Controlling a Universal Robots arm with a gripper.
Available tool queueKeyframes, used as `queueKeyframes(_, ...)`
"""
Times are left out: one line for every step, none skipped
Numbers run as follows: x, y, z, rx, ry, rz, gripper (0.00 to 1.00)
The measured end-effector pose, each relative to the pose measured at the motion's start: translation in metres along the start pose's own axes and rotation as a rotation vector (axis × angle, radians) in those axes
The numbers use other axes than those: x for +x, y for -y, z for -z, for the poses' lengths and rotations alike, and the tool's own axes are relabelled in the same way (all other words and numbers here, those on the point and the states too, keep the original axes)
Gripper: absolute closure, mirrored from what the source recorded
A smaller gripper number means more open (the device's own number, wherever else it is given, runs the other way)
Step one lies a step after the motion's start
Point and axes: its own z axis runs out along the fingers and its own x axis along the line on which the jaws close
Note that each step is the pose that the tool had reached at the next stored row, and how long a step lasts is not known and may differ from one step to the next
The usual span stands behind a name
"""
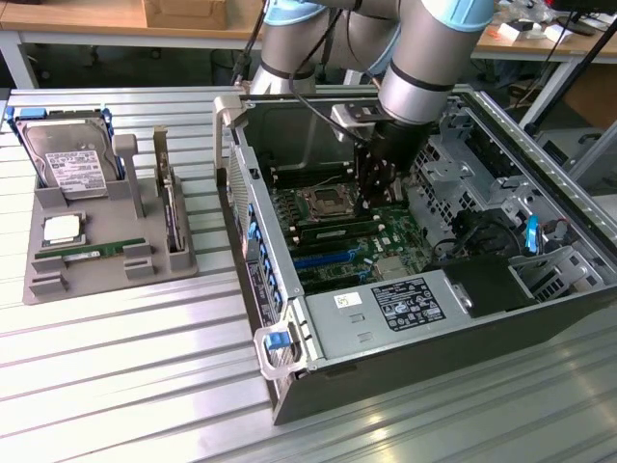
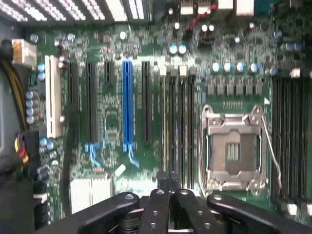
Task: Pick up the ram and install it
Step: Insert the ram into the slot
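My gripper (image 1: 371,201) reaches down inside the open computer case (image 1: 289,318), just above the motherboard's memory slots (image 1: 337,231) beside the empty processor socket (image 1: 323,201). In the wrist view its black fingertips (image 2: 168,176) are pressed together with nothing between them, over one end of the memory slots (image 2: 176,122). A thin green strip that looks like a ram stick (image 1: 339,228) lies along one slot under the gripper. Another green ram stick (image 1: 92,253) with a white sticker rests flat in the grey holder tray (image 1: 106,280) at the exterior view's left.
The tray also carries a silver hard drive (image 1: 66,159), a square processor chip (image 1: 63,230) and an upright card (image 1: 172,207). Inside the case are a power supply (image 1: 386,309), drive cage (image 1: 463,159), cables and blue and black expansion slots (image 2: 127,102).
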Motion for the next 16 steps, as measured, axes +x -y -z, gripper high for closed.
queueKeyframes(0.000,0.0094,0.0002,-0.0064,-0.0001,0.000,0.90)
queueKeyframes(0.000,0.0187,0.0003,-0.0122,-0.0001,0.000,0.90)
queueKeyframes(0.000,0.0262,0.0003,-0.0161,-0.0001,0.000,0.90)
queueKeyframes(0.000,0.0312,0.0003,-0.0187,-0.0002,0.000,0.90)
queueKeyframes(0.000,0.0367,0.0004,-0.0219,-0.0003,0.001,0.90)
queueKeyframes(-0.001,0.0421,0.0005,-0.0246,-0.0003,0.000,0.90)
queueKeyframes(-0.001,0.0488,0.0007,-0.0278,-0.0003,0.001,0.90)
queueKeyframes(-0.001,0.0551,0.0010,-0.0286,-0.0004,0.001,0.90)
queueKeyframes(-0.001,0.0562,0.0022,-0.0287,-0.0004,0.001,0.90)
queueKeyframes(-0.001,0.0560,0.0064,-0.0287,-0.0005,0.001,0.90)
queueKeyframes(-0.001,0.0559,0.0111,-0.0287,-0.0003,0.001,0.90)
queueKeyframes(0.000,0.0557,0.0146,-0.0287,-0.0005,0.001,0.90)
queueKeyframes(0.000,0.0557,0.0155,-0.0287,-0.0002,0.001,0.90)
queueKeyframes(0.000,0.0557,0.0155,-0.0287,-0.0002,0.001,0.90)
queueKeyframes(0.000,0.0557,0.0155,-0.0287,-0.0003,0.001,0.90)
queueKeyframes(0.000,0.0557,0.0156,-0.0287,-0.0003,0.001,0.90)
